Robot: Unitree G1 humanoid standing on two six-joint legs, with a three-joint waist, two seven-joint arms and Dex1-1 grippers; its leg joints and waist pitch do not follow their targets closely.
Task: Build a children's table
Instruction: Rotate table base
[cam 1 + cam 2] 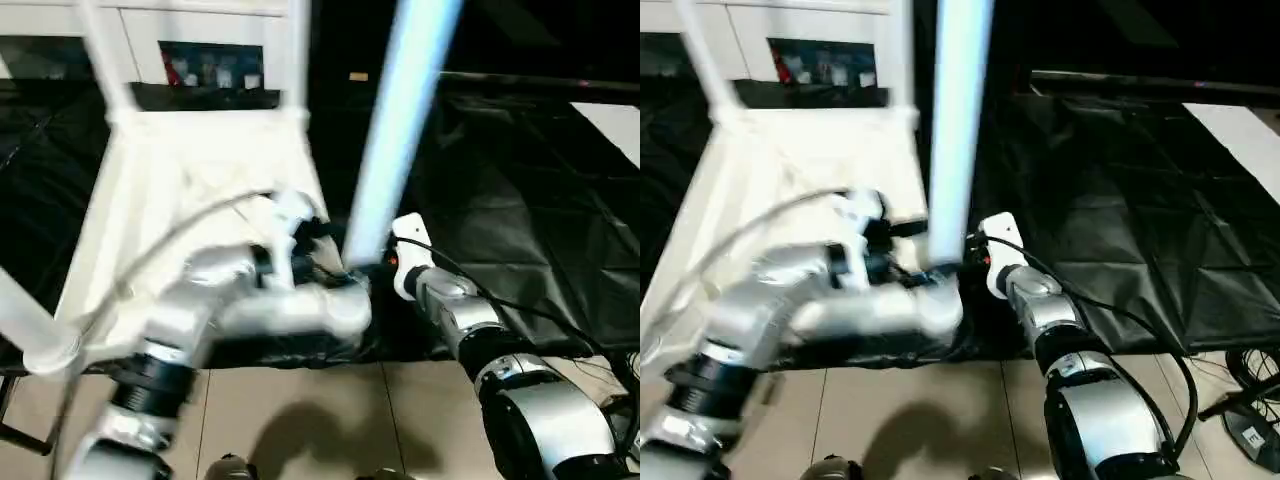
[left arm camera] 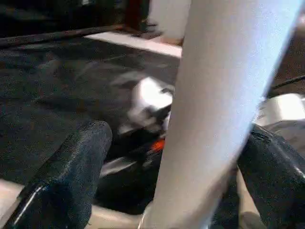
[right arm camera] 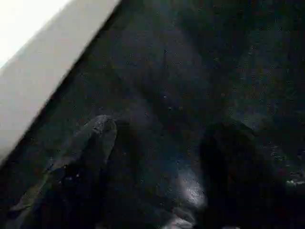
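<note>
Your tabletop point(image 1: 190, 190) lies upside down on the black-covered work table point(image 1: 520, 220), ribbed underside up, with two legs point(image 1: 105, 60) standing in its far corner sockets and a third point(image 1: 30, 335) at the near left corner. A fourth leg point(image 1: 400, 130) rises tilted at the tabletop's near right corner. Your left gripper point(image 2: 176, 157) is spread wide with this leg between its fingers point(image 2: 71, 176); whether the pads press on it cannot be told. Your right gripper point(image 3: 157, 167) stands open, nothing between its fingers point(image 3: 90, 148), over the black cover just right of that leg. A white cabinet point(image 1: 200, 40) stands behind the table.
</note>
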